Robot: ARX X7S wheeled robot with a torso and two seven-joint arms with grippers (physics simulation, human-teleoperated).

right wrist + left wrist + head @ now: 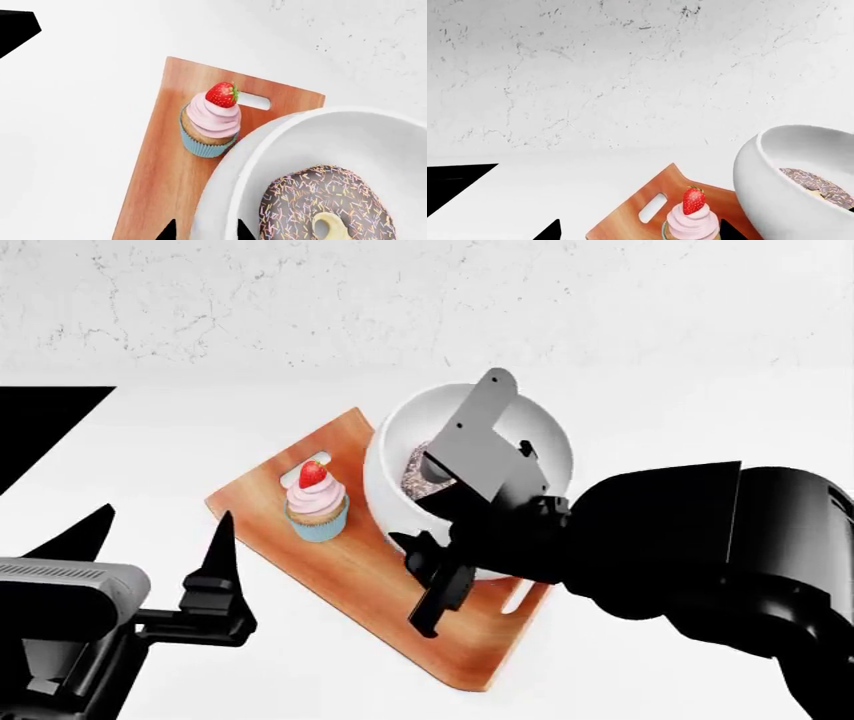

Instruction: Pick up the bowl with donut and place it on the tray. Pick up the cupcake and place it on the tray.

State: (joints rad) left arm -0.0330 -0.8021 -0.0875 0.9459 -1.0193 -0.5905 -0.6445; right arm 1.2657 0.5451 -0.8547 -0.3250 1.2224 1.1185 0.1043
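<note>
1. The bowl [534,430] is being held tilted over the tray [360,580], directly under the right gripper [447,540]; the arm is covering much of the bowl's near side in the head view.
2. The right gripper's two fingers are straddling the bowl's near wall, one inside and one outside, as the dark tips at the rim in the right wrist view suggest; they are gripping the wall.
3. The donut [327,205] is lying inside the bowl, just beyond the right gripper's inner finger. In the right wrist view it is cut off by the frame edge; in the head view only a sliver is showing past the arm.
4. The cupcake [315,503] is standing upright on the tray, just beside the bowl's outer wall, off to the left of the right gripper. Whether wrapper and bowl are touching is hard to make out.
5. The left gripper [154,540] is hanging over bare table, well apart from the tray, with its fingers [218,550] spread wide and holding nothing.
6. The tray's far handle slot [255,100] is showing behind the cupcake; the near end is partly hidden under the right arm.
7. The table [160,440] and the wall [400,300] are plain white, and no writing or label is readable anywhere.
</note>
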